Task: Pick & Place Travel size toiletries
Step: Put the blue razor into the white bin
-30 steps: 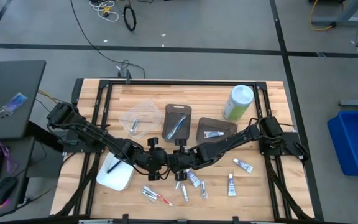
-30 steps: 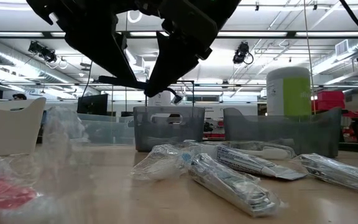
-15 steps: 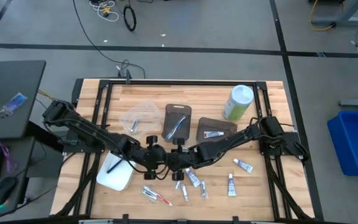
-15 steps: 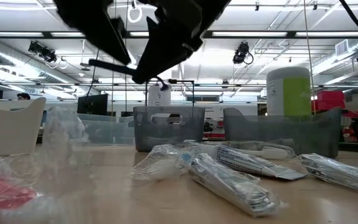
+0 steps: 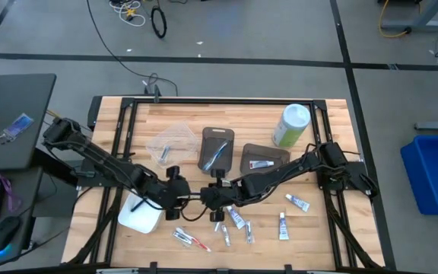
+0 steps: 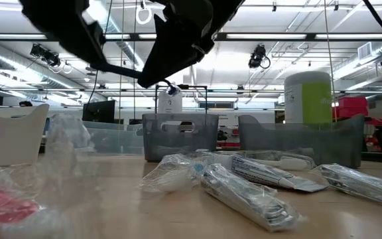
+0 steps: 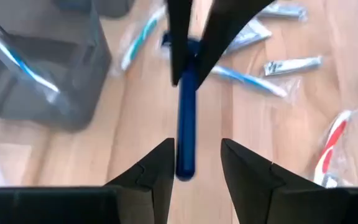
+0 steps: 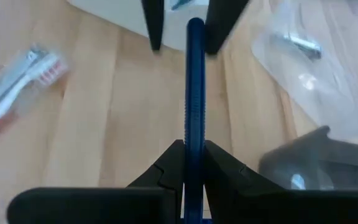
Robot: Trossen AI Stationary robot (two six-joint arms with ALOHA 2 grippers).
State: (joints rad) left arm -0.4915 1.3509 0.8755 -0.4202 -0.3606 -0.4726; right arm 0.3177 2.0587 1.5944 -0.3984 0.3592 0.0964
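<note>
Overhead view shows both arms meeting mid-worktop, where the right gripper [image 8: 194, 165] has its jaws clamped on a dark blue razor [image 8: 195, 81] held above the wood, its free end between the open jaws of the left gripper [image 7: 195, 163]; releasing too soon could drop it.

No text, label, brand, number or sign can be read in any view. Print is seen on the small tubes [image 5: 296, 202] near the tabletop's right edge and on the green canister [image 5: 290, 125] by its far right corner, but it cannot be made out.
</note>
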